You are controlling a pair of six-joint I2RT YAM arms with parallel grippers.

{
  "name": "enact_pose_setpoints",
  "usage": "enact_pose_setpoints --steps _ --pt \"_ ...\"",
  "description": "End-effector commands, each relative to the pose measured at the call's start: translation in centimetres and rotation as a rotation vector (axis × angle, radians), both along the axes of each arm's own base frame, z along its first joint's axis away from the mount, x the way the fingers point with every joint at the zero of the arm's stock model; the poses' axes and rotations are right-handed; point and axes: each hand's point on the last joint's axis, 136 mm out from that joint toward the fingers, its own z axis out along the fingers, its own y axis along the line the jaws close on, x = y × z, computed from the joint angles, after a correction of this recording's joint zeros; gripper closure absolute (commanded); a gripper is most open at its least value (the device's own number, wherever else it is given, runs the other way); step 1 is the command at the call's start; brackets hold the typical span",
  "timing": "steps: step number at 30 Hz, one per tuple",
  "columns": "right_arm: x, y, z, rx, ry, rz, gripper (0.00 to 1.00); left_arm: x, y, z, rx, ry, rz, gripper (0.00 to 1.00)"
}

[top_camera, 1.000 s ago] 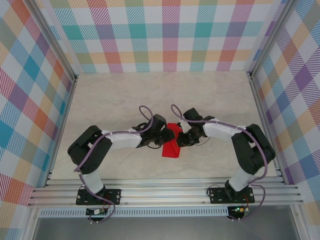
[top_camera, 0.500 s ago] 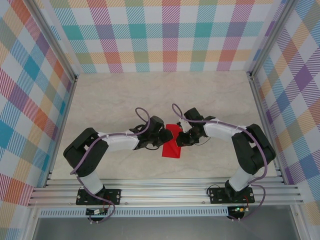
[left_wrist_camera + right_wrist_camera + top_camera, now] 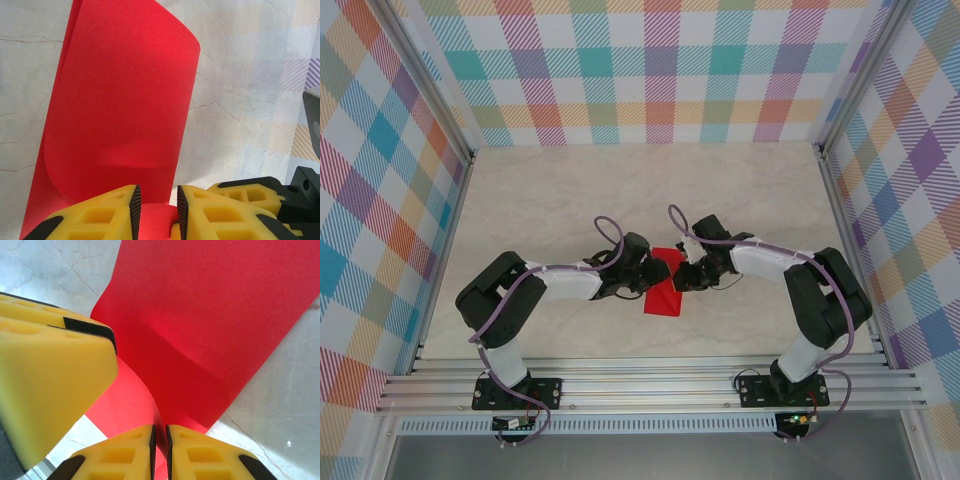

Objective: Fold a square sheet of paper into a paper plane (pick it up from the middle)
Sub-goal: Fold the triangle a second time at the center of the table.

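No legible text, label, brand, number or sign in any of the three views.
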Motion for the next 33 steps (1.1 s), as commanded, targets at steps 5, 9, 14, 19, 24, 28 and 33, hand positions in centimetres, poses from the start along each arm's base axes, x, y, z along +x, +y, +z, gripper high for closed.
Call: enact_pose_setpoints --steps 5,9,14,19,24,28,33 --pt "-0.5 0.4 0.8 0.075 0.022 -0.012 0.82 -0.2 -0.6 -0.5 -0.007 0.005 0.005 0.73" --pt "-1.0 0.7 1.3 0.127 0.043 -0.025 0.75 -0.1 -0.5 -0.6 -0.010 0.004 0.013 0.74" --pt "-1.6 0.8 1.5 0.167 0.073 -0.050 0.69 -0.1 -0.6 -0.5 -0.012 0.002 0.015 0.74" --pt "-2.0 1.1 2.1 0.216 0.094 -0.081 0.63 0.0 -0.6 -0.6 -0.011 0.003 0.015 0.74" --pt "-2.1 1.0 2.0 0.224 0.104 -0.124 0.58 -0.1 -0.6 -0.6 -0.012 0.005 0.016 0.74" --pt "-2.0 0.8 1.6 0.226 0.097 -0.149 0.58 0.0 -0.7 -0.5 -0.016 0.003 0.017 0.74" --pt "-1.9 0.8 1.1 0.244 0.085 -0.174 0.62 0.2 -0.8 -0.4 -0.019 0.000 0.017 0.74"
